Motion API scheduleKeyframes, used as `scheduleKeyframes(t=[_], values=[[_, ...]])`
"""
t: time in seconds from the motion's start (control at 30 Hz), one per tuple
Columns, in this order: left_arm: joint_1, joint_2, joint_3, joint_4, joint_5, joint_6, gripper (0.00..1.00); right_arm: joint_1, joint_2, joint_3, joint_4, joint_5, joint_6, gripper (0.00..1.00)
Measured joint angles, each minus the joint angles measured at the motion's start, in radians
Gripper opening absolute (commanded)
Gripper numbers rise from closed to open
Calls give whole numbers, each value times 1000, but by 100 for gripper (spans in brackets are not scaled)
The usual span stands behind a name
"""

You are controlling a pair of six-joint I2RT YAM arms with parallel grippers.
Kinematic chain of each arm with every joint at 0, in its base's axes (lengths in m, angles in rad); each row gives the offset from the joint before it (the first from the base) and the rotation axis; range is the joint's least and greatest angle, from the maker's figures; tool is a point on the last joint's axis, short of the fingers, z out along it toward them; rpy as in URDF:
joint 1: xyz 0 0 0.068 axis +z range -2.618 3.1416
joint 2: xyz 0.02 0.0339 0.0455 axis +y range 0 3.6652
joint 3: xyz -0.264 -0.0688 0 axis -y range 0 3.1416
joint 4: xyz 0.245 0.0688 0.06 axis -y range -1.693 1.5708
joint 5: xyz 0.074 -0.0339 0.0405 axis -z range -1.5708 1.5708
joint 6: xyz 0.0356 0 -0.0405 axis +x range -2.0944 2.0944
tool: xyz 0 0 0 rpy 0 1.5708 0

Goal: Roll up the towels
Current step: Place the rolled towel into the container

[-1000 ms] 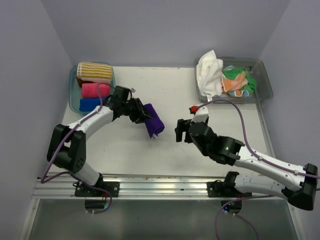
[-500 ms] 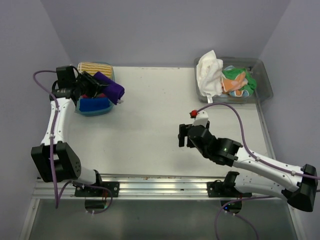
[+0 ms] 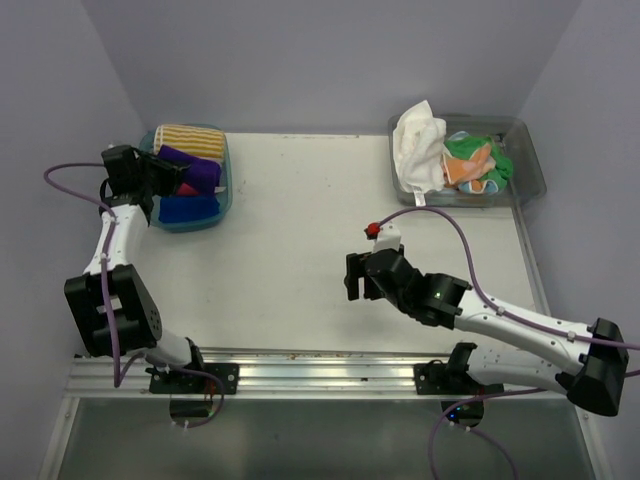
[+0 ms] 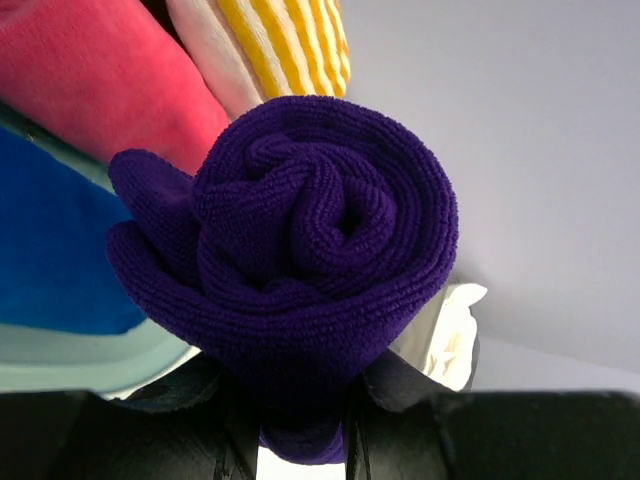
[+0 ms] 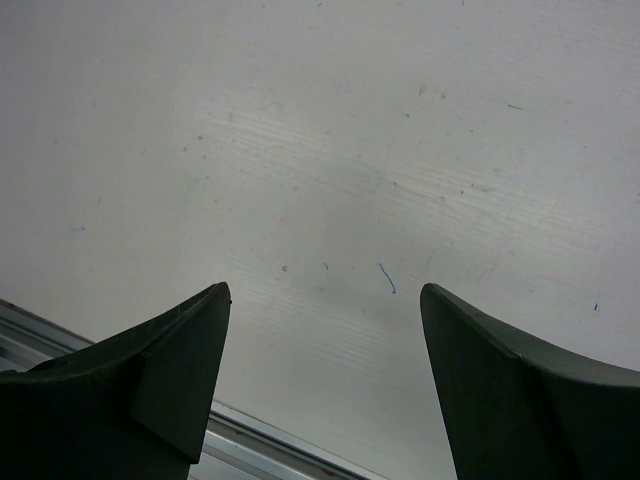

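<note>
Stow step, likely: left fingers [image 3: 165, 178] pinch rolled purple towel [image 4: 300, 260] over 10 o'clock tub [image 3: 227, 186] (right fingers [image 3: 358, 280] spread, empty). Next probably: lower, release, fetch from 1 o'clock bin [image 3: 532, 172].

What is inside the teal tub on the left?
A striped roll, a pink roll and a blue roll. The left gripper holds a purple roll over them, covering most of the pink roll. The floor of the tub is hidden.

I'm seeing a purple towel [image 4: 300, 270], a pink towel [image 4: 90, 80], a blue towel [image 4: 50, 260], a yellow-and-white striped towel [image 4: 285, 45]; the tub [image 3: 190, 226] is looking teal, perhaps.
</note>
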Motion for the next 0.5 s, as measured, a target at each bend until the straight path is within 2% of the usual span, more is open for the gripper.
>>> scheduleKeyframes(t=[0.13, 0.5], values=[[6, 60, -26, 100, -29, -14, 12, 0, 10, 0, 10, -8, 3, 80], [6, 87, -97, 202, -130, -66, 14, -1, 62, 0, 23, -27, 15, 80]])
